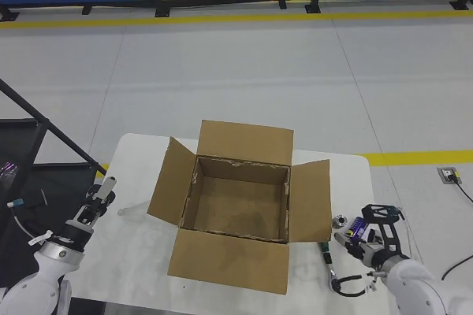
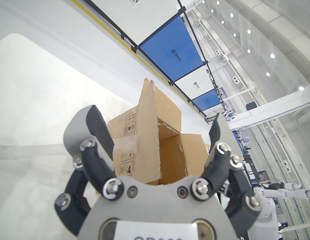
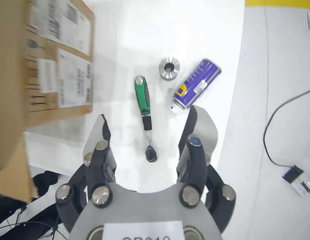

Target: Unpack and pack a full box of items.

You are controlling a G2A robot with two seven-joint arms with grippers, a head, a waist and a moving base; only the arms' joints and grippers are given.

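Position of cardboard box (image 1: pixel 236 206): centre of white table (image 1: pixel 138 161), all four flaps folded outward, inner floor exposed to the top view. Printed labels on the flap nearest the right arm.

State of left gripper (image 1: pixel 104 189): fingers (image 2: pixel 98 128) spread wide, gripping nothing. Located over the left part of the table, beside the cardboard box and clear of it, aimed at the left flap. In the left wrist view, flap edge and a strip of clear tape (image 2: pixel 125 144) framed between the pads.

State of right gripper (image 3: pixel 148 116): fingers likewise spread wide, gripping nothing. Held above the right strip of the table, between the cardboard box and the table edge.

Items on that strip, all outside the cardboard box:
- ratchet wrench (image 3: pixel 143 101): green-and-black handle, lying flat, head end toward the right gripper, near the labelled flap.
- metal socket (image 3: pixel 169 68): upright, bore facing up, near the far end of the ratchet handle.
- spray can (image 3: pixel 196 86): blue, lying on its side, just beside the metal socket, nozzle end close to one right fingertip.

On the floor beyond the table: yellow line (image 1: pixel 426 156).
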